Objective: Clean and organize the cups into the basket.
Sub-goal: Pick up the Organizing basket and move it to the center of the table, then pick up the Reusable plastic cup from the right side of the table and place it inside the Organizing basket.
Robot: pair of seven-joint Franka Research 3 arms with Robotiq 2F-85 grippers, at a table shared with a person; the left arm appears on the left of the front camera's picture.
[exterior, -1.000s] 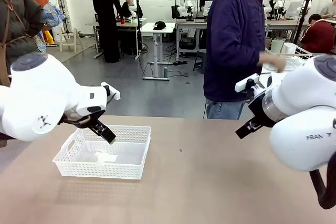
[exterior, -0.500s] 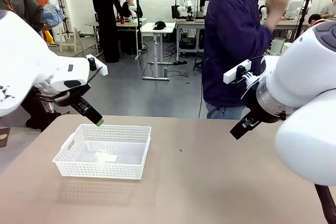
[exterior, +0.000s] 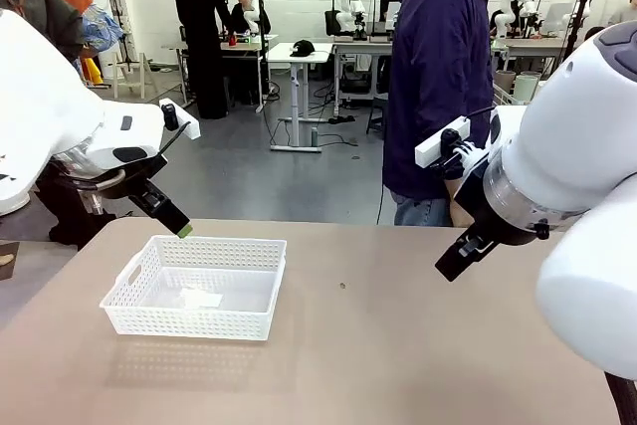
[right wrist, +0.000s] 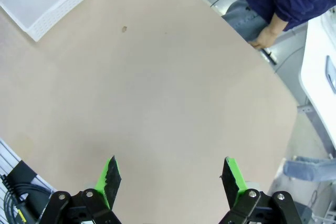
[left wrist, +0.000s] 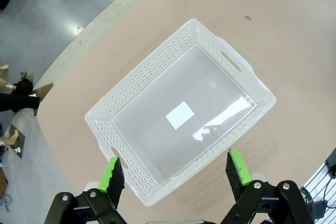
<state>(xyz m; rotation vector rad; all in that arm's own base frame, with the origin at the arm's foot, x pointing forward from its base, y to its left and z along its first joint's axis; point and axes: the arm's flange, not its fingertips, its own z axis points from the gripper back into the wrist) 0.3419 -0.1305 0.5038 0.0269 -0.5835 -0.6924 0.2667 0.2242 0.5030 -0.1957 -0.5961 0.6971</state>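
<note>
I can read no words or numbers anywhere; the white sticker [left wrist: 179,115] on the basket [left wrist: 137,73] floor under my left pincer [left wrist: 175,170] looks blank.

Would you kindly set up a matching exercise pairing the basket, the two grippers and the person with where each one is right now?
Column one:
1. basket
2. left gripper
3. right gripper
4. person

Column two:
A. open, over the right half of the table
B. standing at the far edge, dressed in dark blue
C. white, resting on the left half of the table
D. open, pointing down at the basket

Pairs: 1-C, 2-D, 3-A, 4-B.
</note>
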